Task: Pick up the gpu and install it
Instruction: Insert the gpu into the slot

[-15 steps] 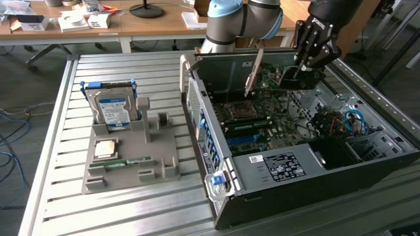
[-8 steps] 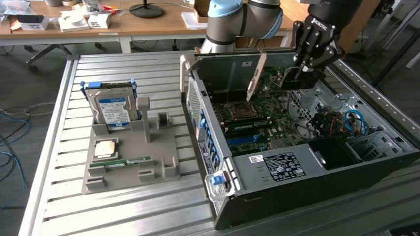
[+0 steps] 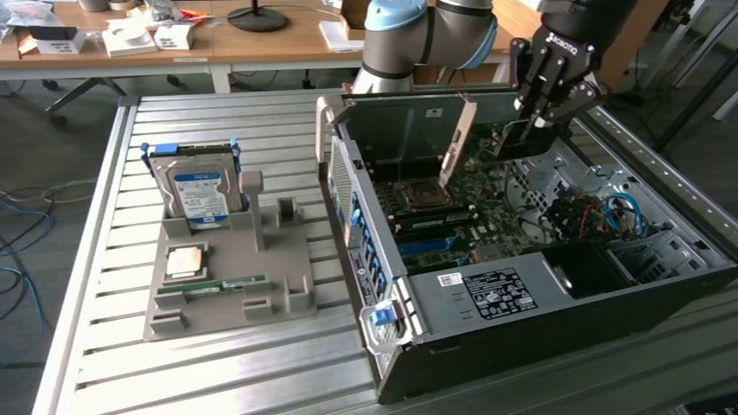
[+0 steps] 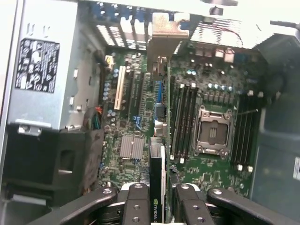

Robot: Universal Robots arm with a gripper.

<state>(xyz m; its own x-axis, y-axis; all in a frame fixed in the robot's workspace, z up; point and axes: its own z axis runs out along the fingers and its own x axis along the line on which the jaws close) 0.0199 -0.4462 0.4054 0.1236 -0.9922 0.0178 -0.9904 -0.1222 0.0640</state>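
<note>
My hand (image 3: 533, 130) is clenched on the gpu (image 4: 158, 178), with one finger (image 4: 137, 201) against each flat face. The card stands edge-on between them, above the open computer case (image 3: 554, 285). It hangs directly under my hand, over the motherboard (image 4: 136, 117), and its metal bracket (image 4: 164, 28) is at the end farthest from my fingers. Its lower edge is not yet touching a slot.

I judge the card to be light and stiff, a thin board that won't sag. It looks fragile, though, because its faces carry small parts and its contact edge should not be scraped. The faces look smooth, so it could slip or swing in a loose grip, the more so because I hold it near one end. The best place to hold it seems to be where I have it now: flat on both faces, up by the top edge and away from the contacts.
</note>
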